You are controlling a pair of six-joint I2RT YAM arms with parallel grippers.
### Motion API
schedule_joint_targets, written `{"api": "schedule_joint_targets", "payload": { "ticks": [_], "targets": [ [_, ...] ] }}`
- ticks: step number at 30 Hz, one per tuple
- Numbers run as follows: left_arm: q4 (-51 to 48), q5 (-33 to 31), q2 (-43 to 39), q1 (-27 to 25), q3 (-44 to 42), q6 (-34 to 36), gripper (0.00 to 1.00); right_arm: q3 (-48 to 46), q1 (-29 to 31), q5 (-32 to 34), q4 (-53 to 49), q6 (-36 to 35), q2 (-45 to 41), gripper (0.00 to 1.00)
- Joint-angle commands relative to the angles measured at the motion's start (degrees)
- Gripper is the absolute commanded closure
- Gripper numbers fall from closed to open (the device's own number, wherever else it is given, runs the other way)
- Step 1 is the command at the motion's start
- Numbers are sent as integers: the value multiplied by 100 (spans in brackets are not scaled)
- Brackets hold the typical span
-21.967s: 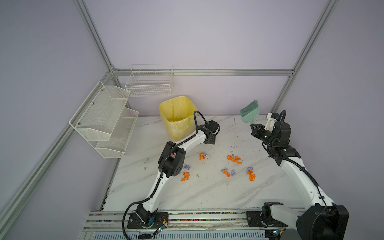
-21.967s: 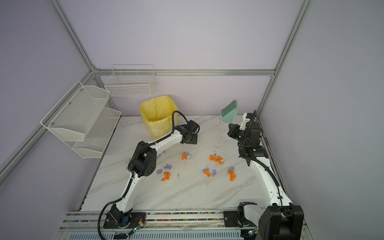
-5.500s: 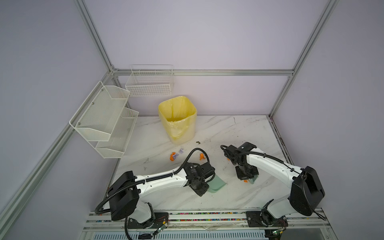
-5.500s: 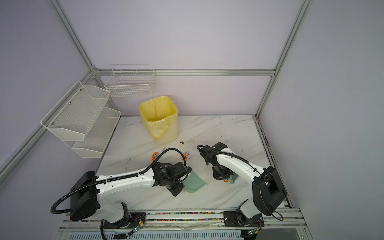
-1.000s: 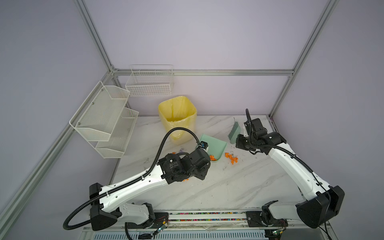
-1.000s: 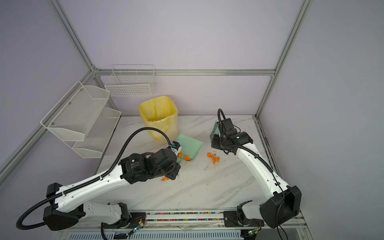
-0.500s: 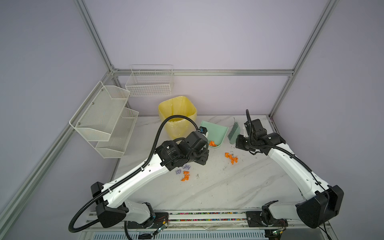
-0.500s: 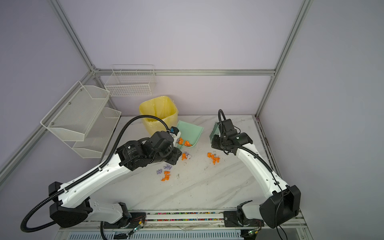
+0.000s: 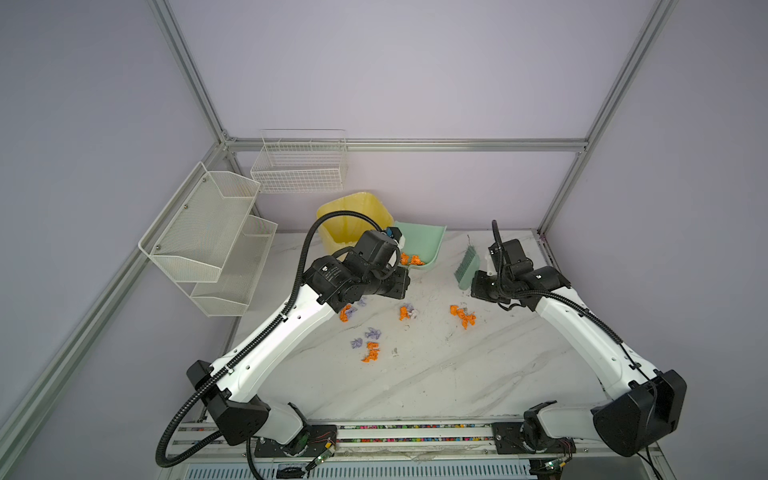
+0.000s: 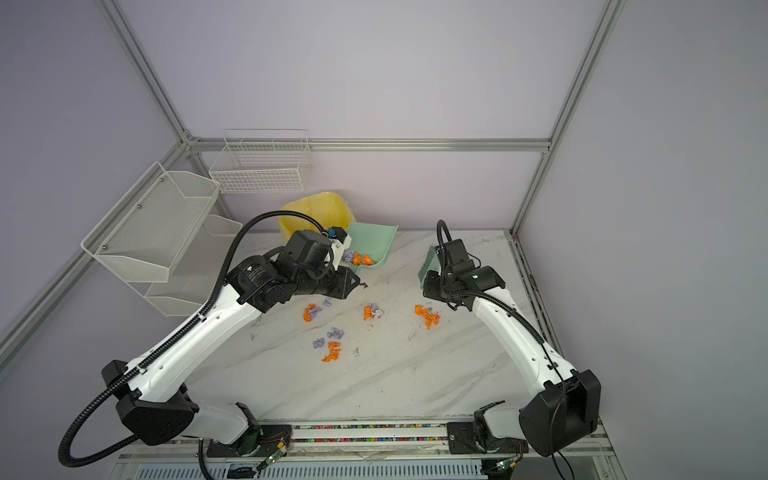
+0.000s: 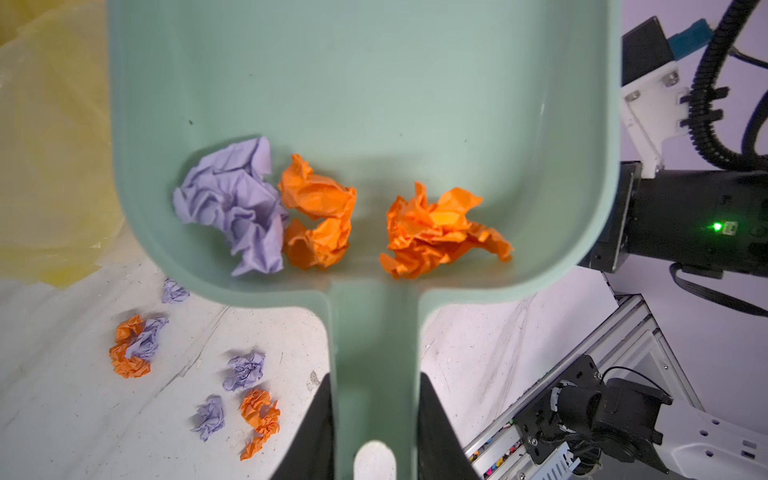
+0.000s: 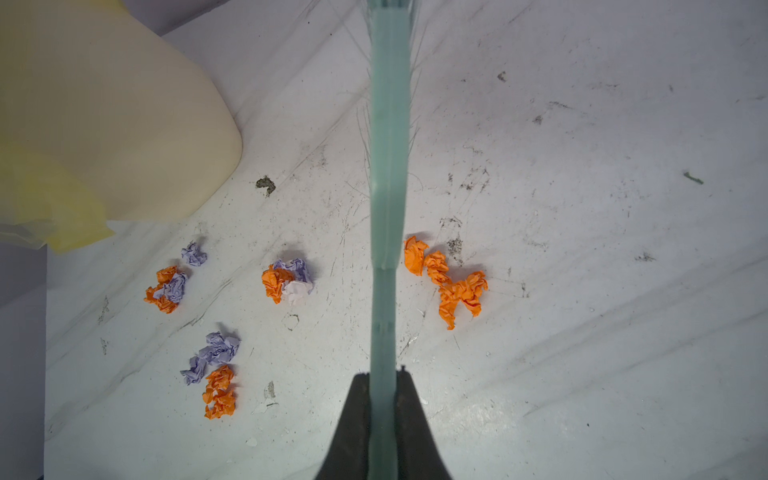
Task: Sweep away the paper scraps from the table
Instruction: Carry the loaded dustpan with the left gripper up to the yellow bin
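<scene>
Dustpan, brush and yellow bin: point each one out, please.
dustpan [image 11: 374,104], left wrist view, on the bare floor of the pan.
brush [image 12: 386,208], right wrist view, on its green back.
yellow bin [image 9: 338,233], in a top view, on its front wall.

We record both top views mounted high at the near edge, looking down over the whole table [image 9: 457,374]. Each wrist view sits close above it, angled downward; both seemingly share the same paper scraps [image 11: 259,415].
</scene>
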Motion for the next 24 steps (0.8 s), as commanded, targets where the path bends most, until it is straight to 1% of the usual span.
{"api": "schedule_joint_targets", "payload": {
  "ticks": [1,9,14,18,20,24],
  "targets": [
    [347,622,-29,292,777,34,92,-44,-38,-9,134,-104,-166,100],
    [737,1550,4,1058,800,-250,92,-102,-37,-152,241,-89,-206,100],
    [1116,2207,-6,1584,622,-572,92,-94,-38,-162,249,-100,-215,100],
    [1734,2957,-6,2098,280,-1047,92,-105,-35,-153,256,-104,-223,100],
    [2134,3444,12,2362,47,-1391,92,-123,-37,-161,267,-103,-233,100],
    [2834,4005,-3,2725,-386,-1953,92,-158,-32,-180,275,-95,-258,100]
  ]
}}
